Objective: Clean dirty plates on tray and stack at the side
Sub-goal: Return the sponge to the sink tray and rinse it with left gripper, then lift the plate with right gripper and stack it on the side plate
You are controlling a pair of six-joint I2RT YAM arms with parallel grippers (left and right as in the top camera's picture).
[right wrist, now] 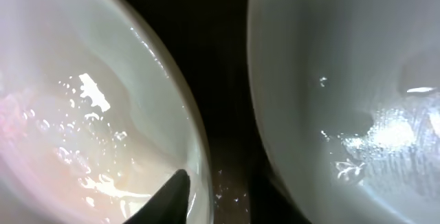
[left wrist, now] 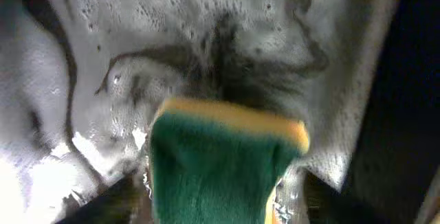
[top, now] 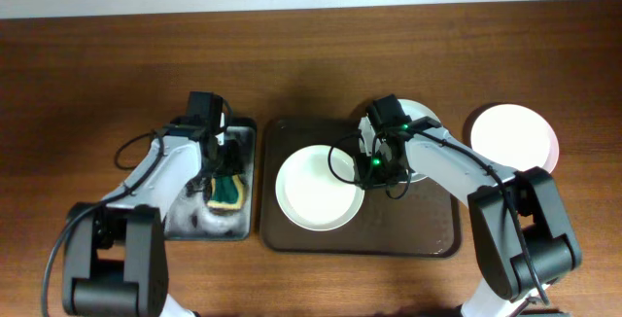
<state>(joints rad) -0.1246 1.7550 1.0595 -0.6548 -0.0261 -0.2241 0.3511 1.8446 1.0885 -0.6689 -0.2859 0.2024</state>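
The dark brown tray (top: pixel 408 234) holds a wet white plate (top: pixel 313 189) at its left and a pale mint plate (top: pixel 420 115) at its back, partly under my right arm. Another white plate (top: pixel 513 137) lies on the table to the right of the tray. My right gripper (top: pixel 374 166) is at the white plate's right rim. In the right wrist view one dark finger (right wrist: pixel 173 195) lies just inside that plate's (right wrist: pixel 82 114) rim, beside the mint plate (right wrist: pixel 344 80); the other finger is hidden. My left gripper (top: pixel 225 176) is opening at a green-and-yellow sponge (left wrist: pixel 220 162).
The sponge lies in a foamy, black-rimmed metal sponge tray (top: pixel 245 132) left of the brown tray; it also shows in the left wrist view (left wrist: pixel 82 59). Wet brown tray surface (right wrist: pixel 230 176) shows between the two plates.
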